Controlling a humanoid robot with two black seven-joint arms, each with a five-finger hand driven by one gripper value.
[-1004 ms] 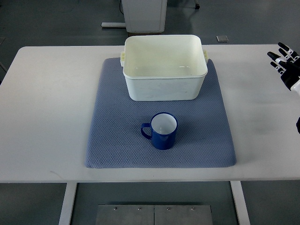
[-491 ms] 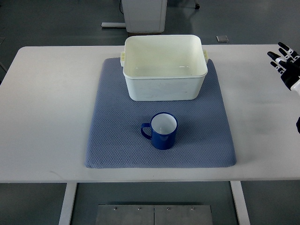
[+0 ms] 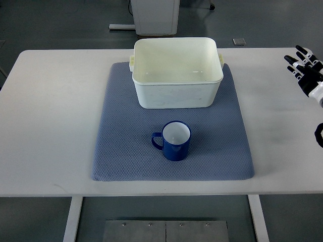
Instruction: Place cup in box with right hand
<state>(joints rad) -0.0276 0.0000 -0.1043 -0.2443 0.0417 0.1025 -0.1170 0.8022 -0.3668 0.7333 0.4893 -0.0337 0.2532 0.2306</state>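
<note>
While moving inward, right hand [image 3: 306, 70] splayed.

Table [image 3: 55, 116]: white, I see it spanning my view.
Mat [image 3: 121, 151]: blue-grey, flat on the table's middle.

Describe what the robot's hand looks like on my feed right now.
Only the right hand shows, at the picture's right edge. Its fingers are black with small white patches near the tips, joined to a white part toward the wrist. Lower on the same edge, a black curved piece of the arm peeks in. No cables or readable markings are visible. The left hand is out of view.
</note>
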